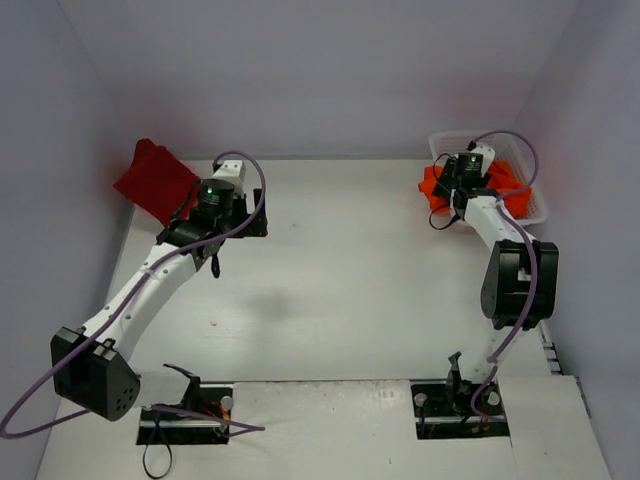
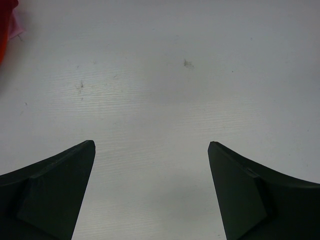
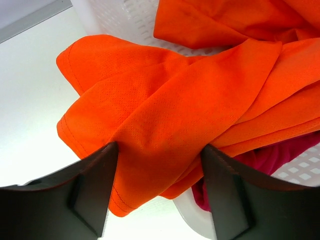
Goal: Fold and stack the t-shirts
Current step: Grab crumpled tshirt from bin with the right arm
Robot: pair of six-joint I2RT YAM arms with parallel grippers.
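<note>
Right tool [image 3: 160, 145], parted, straddles the bright orange cloth t-shirt [image 3: 165, 95] spilling from the white mesh basket [image 3: 120, 20], upper right; left tool [image 2: 151, 145] hangs released above the white surface [image 2: 175, 100].

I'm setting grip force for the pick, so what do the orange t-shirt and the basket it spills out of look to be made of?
The orange t-shirt looks like thin knit fabric, probably synthetic, with a matte finish: a fine pinhole texture, stitched hems and soft folds show. The basket looks like rigid white plastic, slightly glossy, with a moulded grid of small holes.
</note>
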